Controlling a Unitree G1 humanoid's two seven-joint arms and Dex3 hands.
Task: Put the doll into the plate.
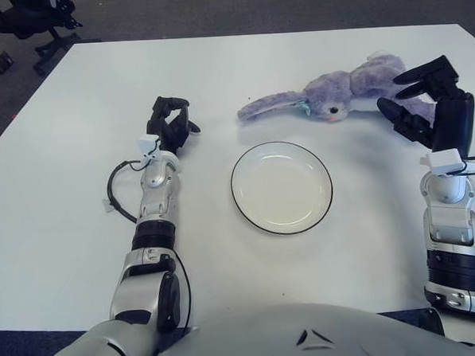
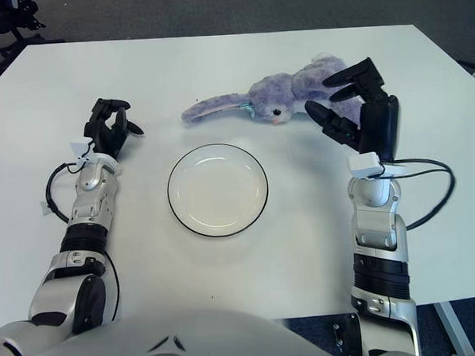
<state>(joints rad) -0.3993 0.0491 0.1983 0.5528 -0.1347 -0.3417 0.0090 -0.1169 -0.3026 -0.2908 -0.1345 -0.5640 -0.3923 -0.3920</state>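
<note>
White and broad, the surface (image 1: 65, 235) is being bordered by dark carpet (image 1: 213, 8), with a black chair base (image 1: 30, 21) being seen at the far left corner.

On the right hand (image 2: 360, 116), the fingers (image 2: 334, 125) are being held spread apart, and nothing is being gripped between them. The hand is being held upright at the end of its forearm, with the fingertips being pointed toward the robot's left. Just beyond those fingertips, the doll (image 2: 284, 88) is being shown: a purple plush rabbit lying on its side on the surface, its body end being nearest the spread fingers and partly covered by them, its long ears being stretched away to the left. Whether the fingers are touching the plush cannot be told.

Nearer the robot than the doll, and to the left of the right hand's fingers, the plate (image 1: 255, 213) is being shown well apart from them, round, pale and dark-rimmed, with nothing lying in it.

On the left hand (image 1: 171, 124), the fingers (image 1: 164, 108) are being kept curled, with nothing held. That hand is being shown to the left of the plate, a black cable (image 1: 115, 196) being looped beside its forearm.
</note>
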